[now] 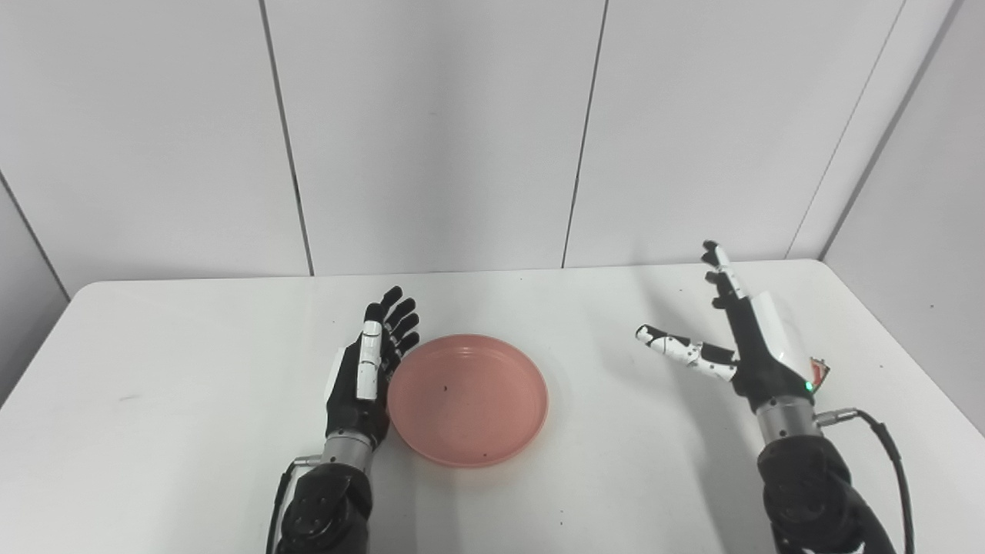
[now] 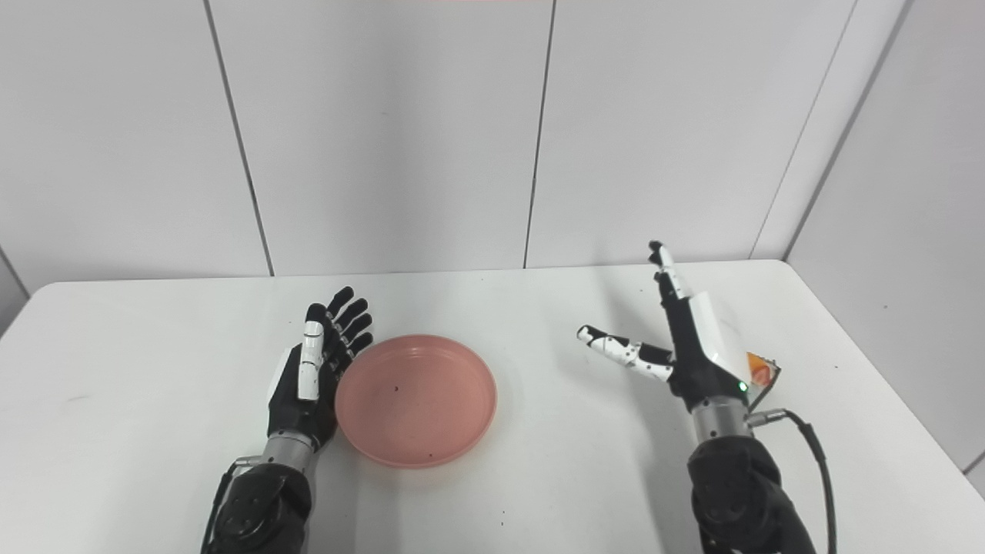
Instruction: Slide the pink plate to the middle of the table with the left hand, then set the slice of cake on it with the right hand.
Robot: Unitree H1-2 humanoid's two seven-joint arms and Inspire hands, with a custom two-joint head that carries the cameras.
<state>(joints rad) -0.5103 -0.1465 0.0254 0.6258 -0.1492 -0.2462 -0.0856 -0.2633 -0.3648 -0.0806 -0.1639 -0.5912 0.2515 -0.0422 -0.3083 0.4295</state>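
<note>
While the pink plate [image 1: 468,399] sits near the table's [image 1: 154,431] middle, the left hand [image 1: 368,375], flat, spread and empty, touches its nine-o'clock rim; push gently or let go. At three o'clock, the right hand [image 2: 681,346] is splayed, empty. Only the right eye view clearly shows the cake [image 2: 760,375] behind it.

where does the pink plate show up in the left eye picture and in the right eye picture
Left eye view: pink plate sits just left of centre, low in the picture.
Right eye view: it sits further left, low in the picture.
Shared landmark: the left hand stands edge-on against the plate's left rim in both.
</note>
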